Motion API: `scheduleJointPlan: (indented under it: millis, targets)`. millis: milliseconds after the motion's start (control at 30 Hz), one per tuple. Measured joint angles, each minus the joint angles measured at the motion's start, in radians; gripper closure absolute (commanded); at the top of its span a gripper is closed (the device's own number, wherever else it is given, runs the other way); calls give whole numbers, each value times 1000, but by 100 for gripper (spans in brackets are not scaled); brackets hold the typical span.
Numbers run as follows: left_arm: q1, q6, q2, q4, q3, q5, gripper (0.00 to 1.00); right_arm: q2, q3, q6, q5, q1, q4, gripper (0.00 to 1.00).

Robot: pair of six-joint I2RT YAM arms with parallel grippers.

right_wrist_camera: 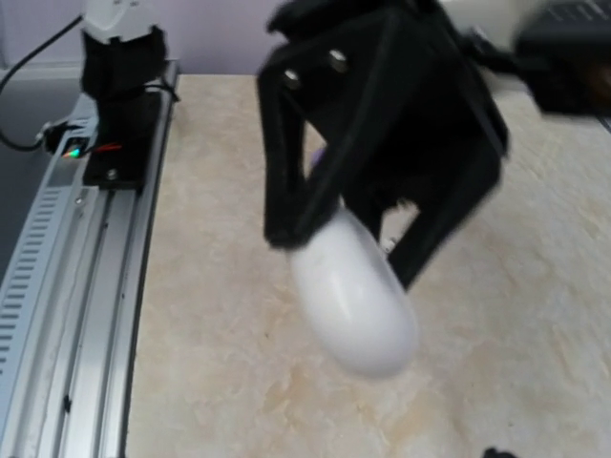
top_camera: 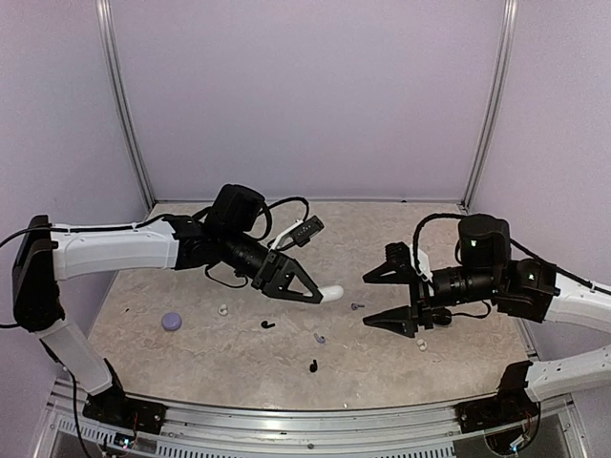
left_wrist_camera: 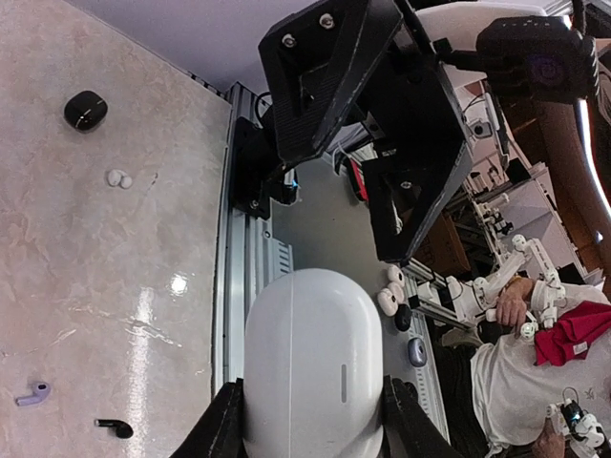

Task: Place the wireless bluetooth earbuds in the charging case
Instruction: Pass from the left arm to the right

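White and pebble-shaped, the charging case [top_camera: 333, 293] is clamped by its sides between the 2 fingers of the left gripper [top_camera: 318, 294]. It is held in the air over the middle of the marbled table [top_camera: 191, 367], its rounded end pointing toward the right arm. The left wrist view shows the same grip from behind, with a finger pressed against each flank of the case. The right gripper [top_camera: 367, 301] faces it from just beside the case's tip, its jaws spread wide with nothing between them. The right wrist view is blurred and shows little beyond the white case in the other arm's black fingers. The earbuds [top_camera: 267, 324] lie loose on the tabletop, none of them in the held case. 1 black earbud lies below the left gripper and another black earbud [top_camera: 313, 364] lies nearer the front rail [top_camera: 305, 420]. A lavender earbud [top_camera: 319, 338] rests between those 2, and a white earbud [top_camera: 222, 309] sits near a round lavender case [top_camera: 172, 322] on the left. Another small white piece [top_camera: 420, 344] lies under the right gripper, and the left wrist view shows a black case [left_wrist_camera: 85, 110] close to it.
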Motion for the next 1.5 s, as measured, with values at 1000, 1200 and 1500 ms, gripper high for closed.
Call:
scheduleJointPlan:
  millis: [1000,1200,1500]
  targets:
    - [-83,-66,77,24,71,145,78,137,96,-155,132,178,-4,59]
    - [-82,-79,93,27,77,145,78,159,144,-177,168,187,-51,64]
    - [-81,-109,129,19,89,142,78,180,173,-220,219,198,-136,80]
